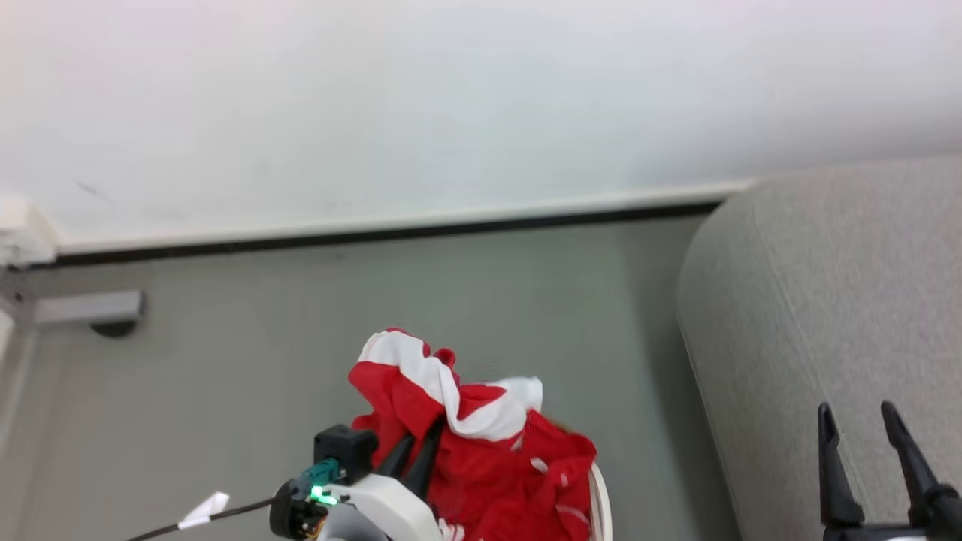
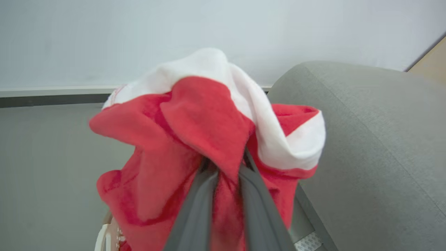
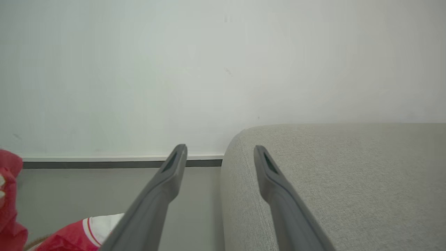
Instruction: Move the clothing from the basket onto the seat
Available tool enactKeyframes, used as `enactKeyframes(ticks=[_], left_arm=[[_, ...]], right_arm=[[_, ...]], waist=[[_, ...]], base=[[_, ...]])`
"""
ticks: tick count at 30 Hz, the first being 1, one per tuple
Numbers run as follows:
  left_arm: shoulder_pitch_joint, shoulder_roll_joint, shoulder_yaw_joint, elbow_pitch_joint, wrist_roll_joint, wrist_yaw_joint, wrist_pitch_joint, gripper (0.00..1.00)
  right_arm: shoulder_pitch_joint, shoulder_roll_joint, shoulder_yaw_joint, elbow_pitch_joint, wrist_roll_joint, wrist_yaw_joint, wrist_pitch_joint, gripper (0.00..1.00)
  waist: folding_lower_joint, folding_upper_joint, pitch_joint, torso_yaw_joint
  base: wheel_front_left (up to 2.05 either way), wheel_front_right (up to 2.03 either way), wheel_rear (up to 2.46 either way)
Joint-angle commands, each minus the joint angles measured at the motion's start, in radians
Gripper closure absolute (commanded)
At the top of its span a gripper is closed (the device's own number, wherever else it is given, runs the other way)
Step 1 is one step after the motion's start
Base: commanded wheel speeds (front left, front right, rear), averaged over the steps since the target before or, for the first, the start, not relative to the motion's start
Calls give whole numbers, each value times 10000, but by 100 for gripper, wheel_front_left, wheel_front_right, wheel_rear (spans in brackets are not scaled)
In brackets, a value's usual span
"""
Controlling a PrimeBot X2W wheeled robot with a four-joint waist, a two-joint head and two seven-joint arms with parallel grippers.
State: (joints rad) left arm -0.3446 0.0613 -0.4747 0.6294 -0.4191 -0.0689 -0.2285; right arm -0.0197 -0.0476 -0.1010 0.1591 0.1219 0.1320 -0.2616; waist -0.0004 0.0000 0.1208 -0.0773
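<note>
My left gripper (image 1: 422, 443) is shut on a bunch of red and white clothing (image 1: 481, 443), lifted above the basket (image 1: 600, 500), of which only a white rim edge shows at the bottom. In the left wrist view the clothing (image 2: 205, 139) drapes over my left gripper (image 2: 226, 164), hiding the tips. More red and white clothing (image 3: 76, 235) lies low at the left of the right wrist view. The grey seat (image 1: 834, 315) stands to the right. My right gripper (image 1: 857, 421) hangs open over the seat's edge (image 3: 313, 181), with nothing between its fingers (image 3: 174, 167).
A white wall with a dark skirting strip (image 1: 391, 233) runs behind the grey floor (image 1: 263, 361). A grey floor fitting (image 1: 90, 309) sits at the far left. A thin cable with a white tag (image 1: 204, 511) trails from my left arm.
</note>
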Motion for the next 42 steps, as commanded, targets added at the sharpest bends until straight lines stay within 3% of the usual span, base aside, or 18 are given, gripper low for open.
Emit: enactKeyframes(ticks=[1, 14, 22, 31, 42], left_arm=[[219, 129, 43, -159, -120, 74, 47, 100], [736, 1055, 369, -3921, -277, 785, 1507, 100], [862, 1267, 428, -5628, -533, 1012, 2298, 100], [724, 922, 141, -6489, -796, 1050, 2824, 100], [337, 280, -685, -6183, -858, 973, 2839, 100]], right_arm=[[229, -24, 14, 43, -43, -25, -26, 0], [996, -25, 376, 140, -240, -25, -26, 0], [1158, -21, 698, -53, -355, -25, -26, 0], [686, -32, 2631, -131, -823, -25, -26, 0], [-537, -59, 5476, 599, -456, -25, -21, 0]], waist=[[4, 0, -986, 501], [4, 0, -1948, 498], [4, 0, -2169, 355], [4, 0, -2118, 336], [4, 0, -1979, 520]], base=[[0, 0, 0], [0, 0, 0], [0, 0, 0], [0, 0, 0], [0, 0, 0]])
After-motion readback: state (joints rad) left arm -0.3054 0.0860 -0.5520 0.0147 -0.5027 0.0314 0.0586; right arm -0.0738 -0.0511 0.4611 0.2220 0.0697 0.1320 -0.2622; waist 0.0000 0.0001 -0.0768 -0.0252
